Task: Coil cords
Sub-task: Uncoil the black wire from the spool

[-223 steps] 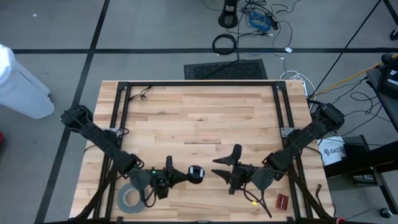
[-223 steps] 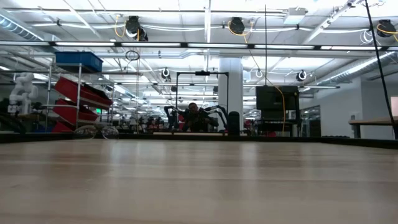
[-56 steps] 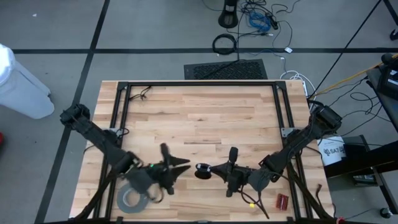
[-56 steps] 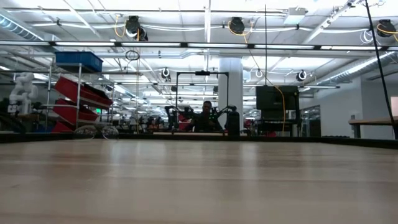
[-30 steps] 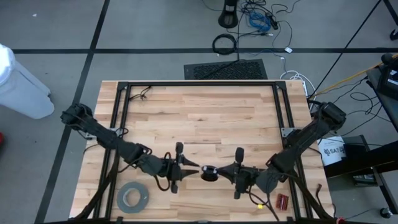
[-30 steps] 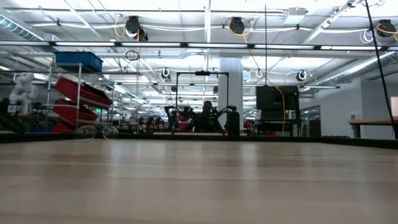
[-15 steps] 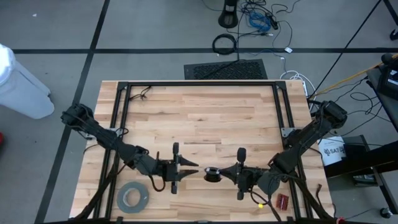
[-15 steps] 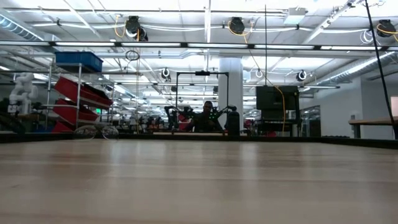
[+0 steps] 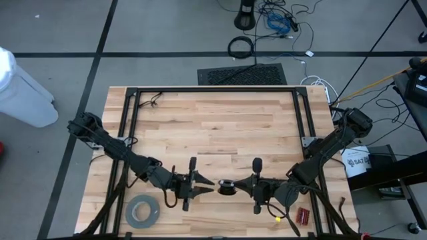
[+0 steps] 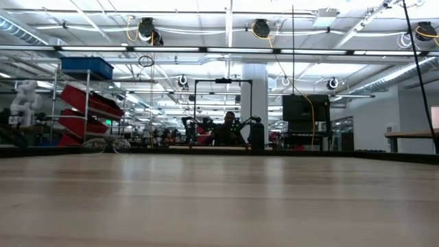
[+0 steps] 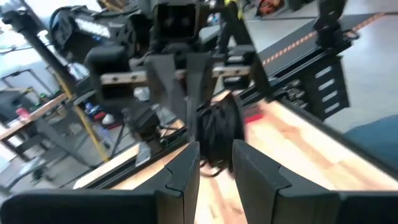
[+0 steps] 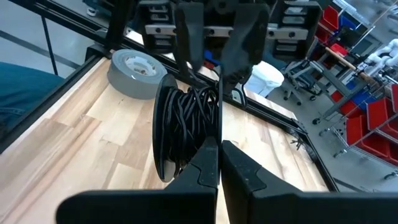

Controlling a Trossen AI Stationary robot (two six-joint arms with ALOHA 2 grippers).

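high view — cords (image 9: 227, 187) mid-table, near front edge

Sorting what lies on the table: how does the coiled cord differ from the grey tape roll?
The coiled cord is black, wound from thin strands, while the grey tape roll is a solid ring. The cord stands on edge between the two grippers, the right gripper shut on it; the tape roll lies flat on the table, untouched. In the high view the cord looks smaller. Both are round.

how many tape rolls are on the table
1. The grey tape roll lies flat at the table's near left corner, beside the left arm. None other shows.
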